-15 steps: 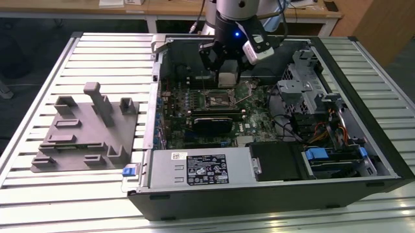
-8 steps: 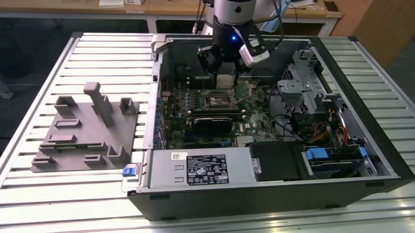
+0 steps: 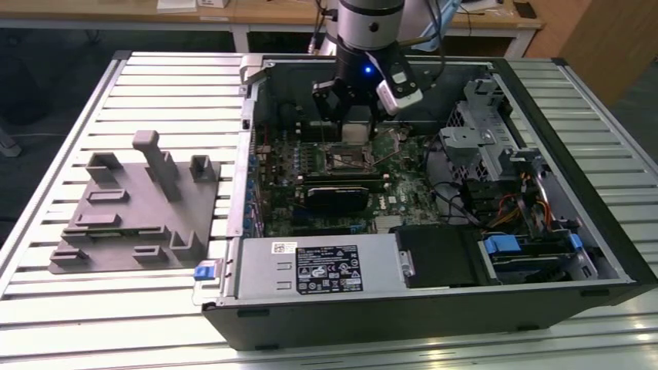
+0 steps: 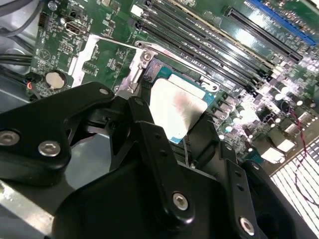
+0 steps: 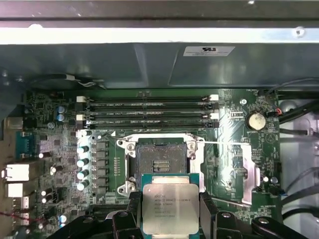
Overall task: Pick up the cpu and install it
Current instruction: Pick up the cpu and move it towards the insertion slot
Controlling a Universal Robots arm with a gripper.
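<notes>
Entry: cpu (image 5: pixel 170 211), pale lid up, pinched by two opposite edges in the hand (image 5: pixel 170 201). It hangs just short of the open socket (image 5: pixel 162 160). We judge the edge grip keeps its underside free for seating. Hidden from us: its contact face and the edges under the fingers (image 5: pixel 132 211).

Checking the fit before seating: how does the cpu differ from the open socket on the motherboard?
The cpu has a pale silvery metal top; the socket is dark inside a bright metal frame. The cpu is held off the board between the jaws of the gripper; the socket sits fixed on the motherboard, empty. Both are roughly square.
</notes>
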